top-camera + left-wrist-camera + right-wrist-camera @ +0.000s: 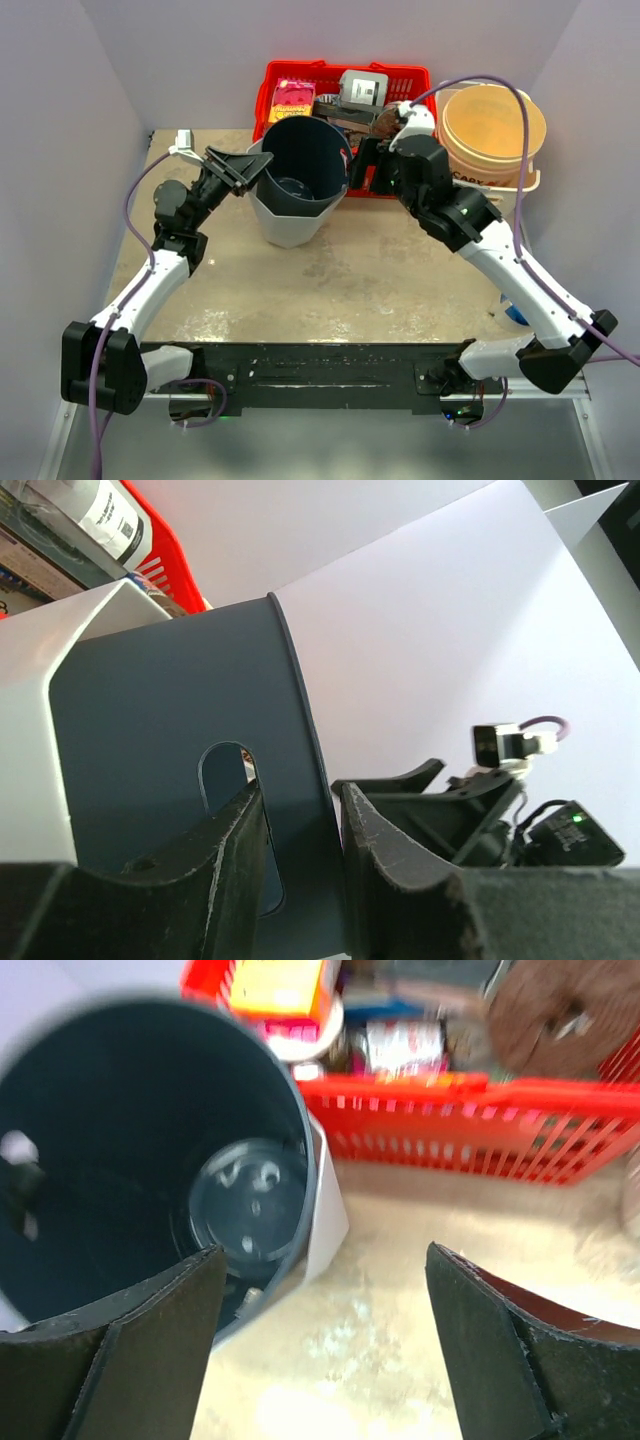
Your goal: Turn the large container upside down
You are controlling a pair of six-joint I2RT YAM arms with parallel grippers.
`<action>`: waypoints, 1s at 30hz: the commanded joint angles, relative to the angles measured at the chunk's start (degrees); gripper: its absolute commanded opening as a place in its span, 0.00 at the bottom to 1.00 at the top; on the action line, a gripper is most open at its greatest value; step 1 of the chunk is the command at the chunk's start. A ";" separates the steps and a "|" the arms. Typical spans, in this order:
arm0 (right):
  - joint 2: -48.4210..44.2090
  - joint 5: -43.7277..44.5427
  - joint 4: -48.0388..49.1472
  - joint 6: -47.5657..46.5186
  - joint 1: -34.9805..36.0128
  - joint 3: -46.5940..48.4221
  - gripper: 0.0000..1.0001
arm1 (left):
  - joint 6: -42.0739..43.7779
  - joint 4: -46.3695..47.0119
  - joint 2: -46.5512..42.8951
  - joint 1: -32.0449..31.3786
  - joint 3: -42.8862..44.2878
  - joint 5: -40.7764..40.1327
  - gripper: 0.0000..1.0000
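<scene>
The large container (295, 200) is a dark blue bin with a white outer shell. It stands mouth up at the back middle of the table. My left gripper (250, 170) is shut on its left rim. In the left wrist view the blue wall (170, 730) sits between the two fingers of the left gripper (300, 800), beside an oval handle slot. My right gripper (365, 165) is open and empty, just right of the bin's rim. The right wrist view looks down into the bin (130, 1130), with the right gripper (325, 1260) over bare table beside it.
A red basket (400, 80) holding several items stands right behind the bin, close to my right gripper; it also shows in the right wrist view (470, 1120). A tan bucket (495, 130) stands at the back right. White walls close in left, right and back.
</scene>
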 commanded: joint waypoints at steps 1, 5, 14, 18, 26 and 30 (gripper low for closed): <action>-0.45 -4.95 3.55 3.77 -0.15 -3.48 0.81 | -2.16 9.65 0.22 1.03 2.49 0.11 0.00; -0.89 -7.41 4.70 4.91 -0.15 -5.69 0.73 | -3.30 10.96 0.57 1.29 1.62 -0.16 0.00; -3.88 -10.84 9.53 9.57 -0.15 -12.90 0.59 | -3.39 11.23 0.74 1.47 1.18 -1.56 0.00; -4.05 -10.75 11.28 10.89 -0.24 -14.21 0.55 | -3.39 11.32 0.66 1.56 1.00 -1.92 0.00; -11.08 -13.03 18.14 6.77 -0.15 -16.77 0.66 | -4.27 11.49 1.10 1.99 0.74 -2.53 0.00; -12.31 -14.62 16.84 6.32 -0.15 -16.41 0.68 | -5.59 12.81 1.62 2.17 0.21 -3.23 0.00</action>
